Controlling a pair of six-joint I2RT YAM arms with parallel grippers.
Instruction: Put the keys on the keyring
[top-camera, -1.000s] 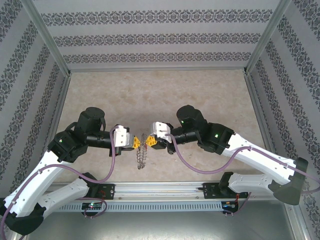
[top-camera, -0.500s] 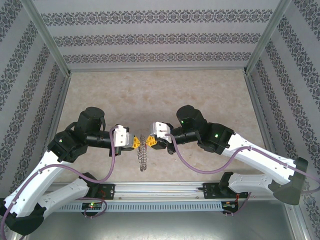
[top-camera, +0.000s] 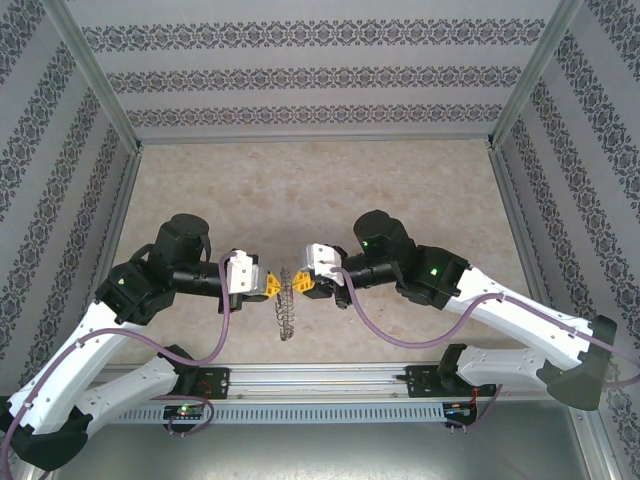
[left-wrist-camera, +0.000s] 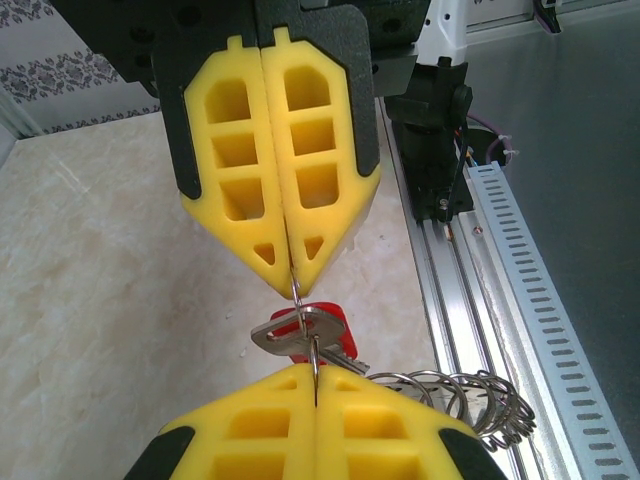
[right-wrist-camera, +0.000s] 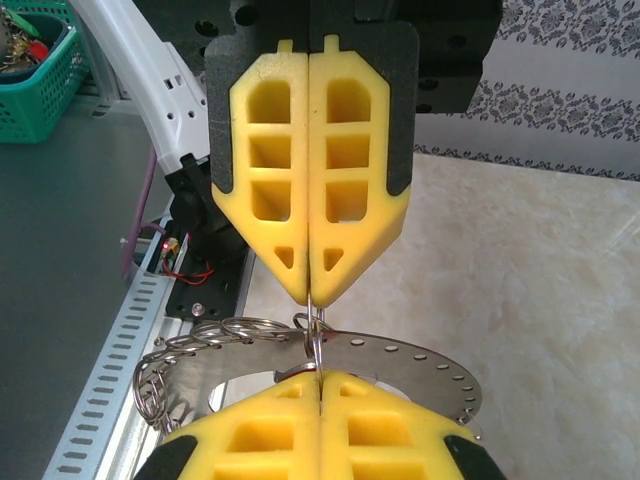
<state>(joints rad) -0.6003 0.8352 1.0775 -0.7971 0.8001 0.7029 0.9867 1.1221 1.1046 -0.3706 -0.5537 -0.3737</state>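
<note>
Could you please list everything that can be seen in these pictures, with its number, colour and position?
key with tag: one, silver and red, between the gripper tips
wire loop: one, thin silver, pinched by both grippers
keyring: one, flat grey with holes, by the right gripper's tips
small rings: a chain, silver, beside the key
basket: one, teal, off the table
table: one, beige marble
left gripper: one, yellow pads, shut
right gripper: one, yellow pads, shut

Red-tagged silver keys (left-wrist-camera: 305, 332) and the flat grey keyring (right-wrist-camera: 425, 368) hang together between my left claw (top-camera: 271, 287) and right claw (top-camera: 300, 287).
</note>
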